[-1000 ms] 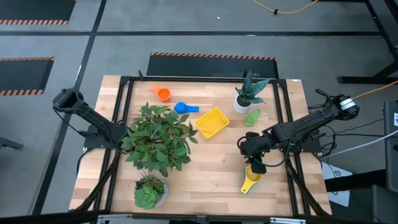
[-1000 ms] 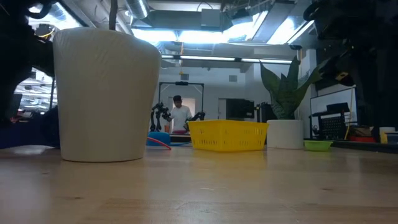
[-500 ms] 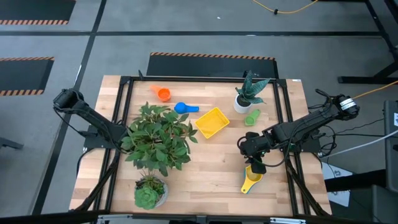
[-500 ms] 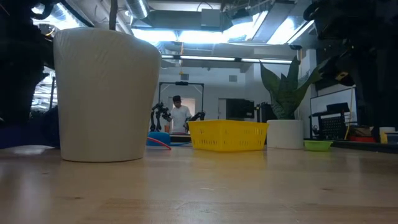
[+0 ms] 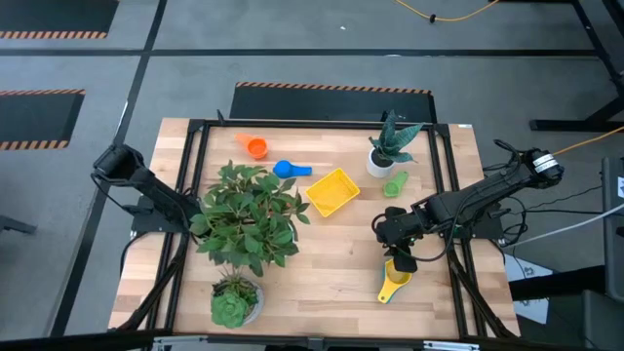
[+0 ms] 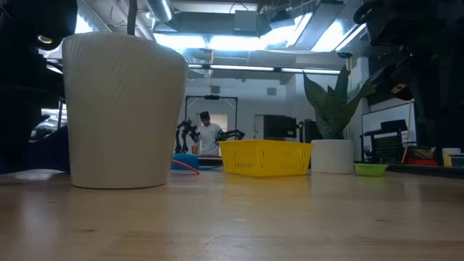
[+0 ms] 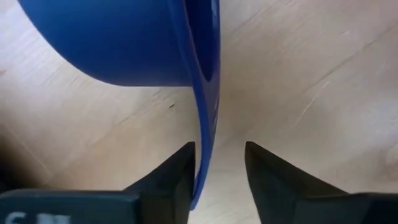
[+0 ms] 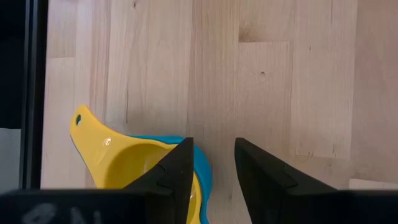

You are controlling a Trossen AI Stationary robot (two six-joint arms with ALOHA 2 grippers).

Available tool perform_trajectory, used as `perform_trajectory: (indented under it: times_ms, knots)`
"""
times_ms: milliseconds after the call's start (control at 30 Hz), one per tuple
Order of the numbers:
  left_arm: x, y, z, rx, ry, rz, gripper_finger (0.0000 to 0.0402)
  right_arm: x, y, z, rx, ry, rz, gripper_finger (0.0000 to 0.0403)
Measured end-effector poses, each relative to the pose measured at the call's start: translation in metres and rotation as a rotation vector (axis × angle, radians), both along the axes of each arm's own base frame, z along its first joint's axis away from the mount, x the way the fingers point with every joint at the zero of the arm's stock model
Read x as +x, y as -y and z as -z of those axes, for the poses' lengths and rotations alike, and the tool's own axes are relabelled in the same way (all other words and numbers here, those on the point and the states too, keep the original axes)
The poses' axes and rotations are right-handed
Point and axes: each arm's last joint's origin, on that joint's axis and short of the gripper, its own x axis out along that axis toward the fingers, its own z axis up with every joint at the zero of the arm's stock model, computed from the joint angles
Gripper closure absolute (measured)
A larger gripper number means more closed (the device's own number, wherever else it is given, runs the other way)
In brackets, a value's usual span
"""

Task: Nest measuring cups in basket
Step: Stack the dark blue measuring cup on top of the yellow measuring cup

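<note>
Step in hand: gathering cups; none lies in the basket (image 5: 332, 192) yet, which sits mid-table.

Left gripper (image 7: 219, 146): at the table's left, hidden under the large plant (image 5: 249, 214) in the high view. Its jaws stand part open astride the handle of a dark blue cup (image 7: 124, 43), with a gap visible on one side, so it is probably not clamped.

Right gripper (image 5: 400, 253): near right, directly over the yellow cup (image 5: 394, 283), which sits nested in a light blue cup (image 8: 202, 168). It does not have hold of them.

Next move: close the left gripper on the blue cup's handle, then lift clear and carry to the basket, largest cup first.
</note>
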Motion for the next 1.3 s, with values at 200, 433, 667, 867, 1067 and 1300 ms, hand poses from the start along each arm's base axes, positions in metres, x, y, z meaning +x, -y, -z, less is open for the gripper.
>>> perform_trajectory:
  times_ms: [200, 433, 667, 867, 1067, 1300]
  knots:
    - [0.000, -0.001, -0.001, 0.016, 0.008, 0.001, 0.0347, 0.000, 0.000, 0.000, 0.000, 0.000, 0.000, 0.0281]
    - [-0.001, -0.002, -0.001, 0.032, 0.005, 0.001, 0.0394, 0.000, 0.000, 0.000, -0.009, 0.007, -0.021, 0.0281]
    - [-0.005, -0.007, -0.014, 0.068, 0.081, 0.004, 0.0398, 0.001, 0.000, 0.000, -0.021, 0.022, -0.051, 0.0281]
    - [-0.016, -0.026, -0.042, 0.131, 0.219, 0.011, 0.0399, 0.003, 0.002, -0.001, -0.130, 0.088, -0.060, 0.0281]
    - [-0.023, -0.055, -0.064, 0.185, 0.321, 0.049, 0.0400, 0.011, 0.007, -0.004, -0.303, 0.209, -0.078, 0.0281]
    - [-0.020, -0.088, -0.078, 0.271, 0.395, 0.096, 0.0400, 0.032, 0.030, -0.015, -0.350, 0.383, -0.035, 0.0281]
